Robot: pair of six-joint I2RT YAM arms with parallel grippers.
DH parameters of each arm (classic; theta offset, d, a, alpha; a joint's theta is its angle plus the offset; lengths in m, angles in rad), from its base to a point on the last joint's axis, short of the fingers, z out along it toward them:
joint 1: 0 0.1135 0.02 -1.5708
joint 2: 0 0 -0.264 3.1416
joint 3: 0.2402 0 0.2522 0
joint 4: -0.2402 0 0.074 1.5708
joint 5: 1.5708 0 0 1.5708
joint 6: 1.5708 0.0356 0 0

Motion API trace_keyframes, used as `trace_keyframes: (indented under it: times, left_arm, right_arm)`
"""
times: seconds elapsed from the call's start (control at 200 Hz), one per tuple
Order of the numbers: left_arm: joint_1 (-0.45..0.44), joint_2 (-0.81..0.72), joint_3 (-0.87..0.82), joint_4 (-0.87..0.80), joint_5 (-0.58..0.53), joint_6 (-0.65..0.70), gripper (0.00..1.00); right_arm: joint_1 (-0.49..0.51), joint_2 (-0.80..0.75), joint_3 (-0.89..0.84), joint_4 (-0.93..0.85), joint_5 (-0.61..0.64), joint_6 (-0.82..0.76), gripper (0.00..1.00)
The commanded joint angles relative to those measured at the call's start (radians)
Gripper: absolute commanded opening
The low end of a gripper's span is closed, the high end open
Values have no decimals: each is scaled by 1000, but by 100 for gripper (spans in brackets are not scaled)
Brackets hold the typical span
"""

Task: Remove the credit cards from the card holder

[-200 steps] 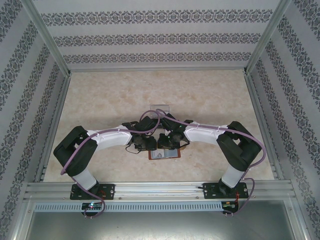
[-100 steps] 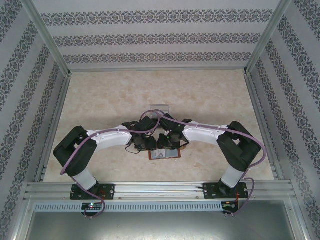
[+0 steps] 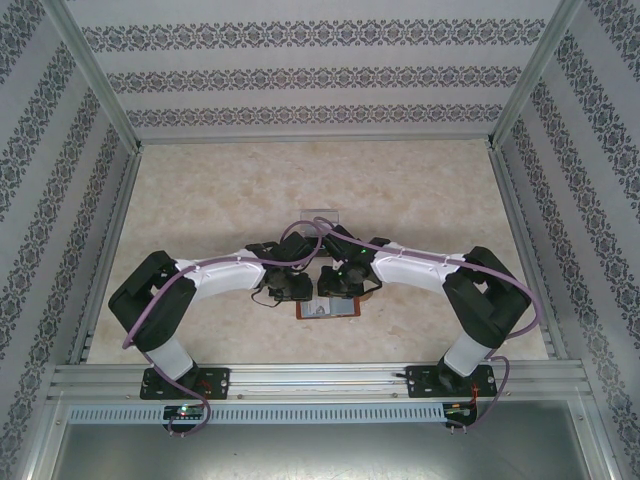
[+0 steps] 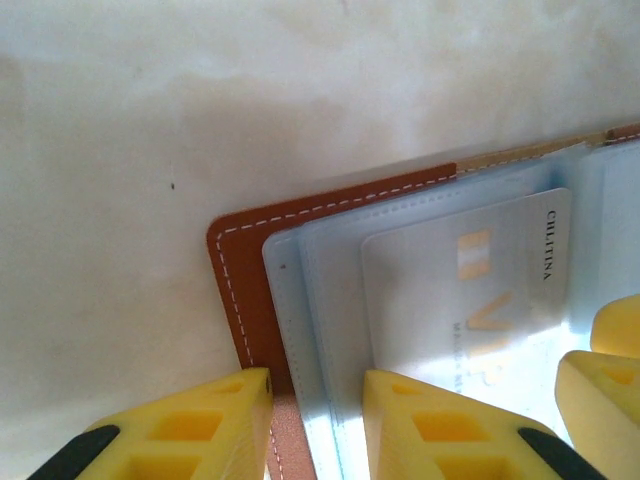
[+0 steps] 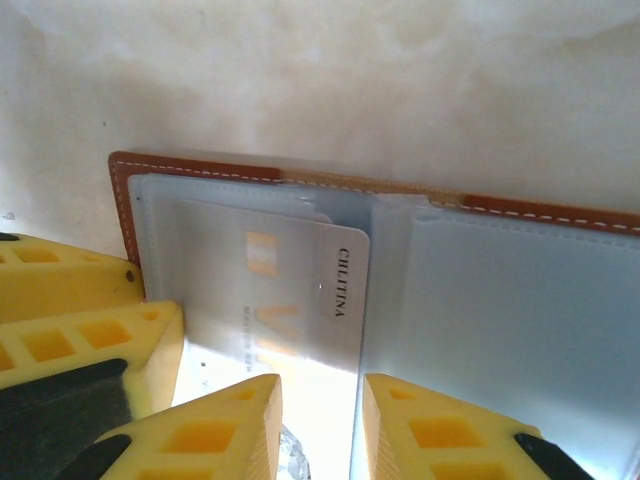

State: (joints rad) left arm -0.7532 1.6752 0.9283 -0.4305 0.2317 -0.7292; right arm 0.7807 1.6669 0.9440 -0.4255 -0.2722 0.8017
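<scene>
The reddish-brown leather card holder (image 4: 238, 280) lies opened on the beige marbled tabletop (image 4: 120, 150). Over the last second the right arm's elbow has been swung slightly outward, while the holder has not been shifted. The left gripper (image 4: 318, 392) is set astride the holder's edge, fingers apart. The right gripper (image 5: 320, 395) is set, fingers apart, over the pale grey lettered card (image 5: 290, 290), judged not yet extracted.

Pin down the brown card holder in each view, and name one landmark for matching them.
Top external: the card holder lies just below picture centre, with its near edge showing.
Left wrist: the card holder shows its stitched brown corner left of centre.
Right wrist: the card holder shows its brown edge along the left and top.
Shared landmark: the pale VIP card, right of centre in the left wrist view and left of centre in the right wrist view.
</scene>
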Motion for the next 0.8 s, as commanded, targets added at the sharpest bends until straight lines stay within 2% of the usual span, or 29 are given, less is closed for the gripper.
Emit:
trace_keyframes:
  times: [0.0,0.335,0.55,0.795]
  left_arm:
    - [-11,47,-9,-95,-63,32,30]
    - [-11,60,-4,-105,-51,38,28]
    - [-11,64,-8,-110,-48,38,28]
    - [-11,71,-14,-107,-46,35,28]
  right_arm:
    - [-11,5,-24,34,-34,6,27]
    - [-23,50,-91,175,-104,36,24]
    - [-39,27,-158,307,-152,65,22]
    - [-98,15,-310,651,-286,138,20]
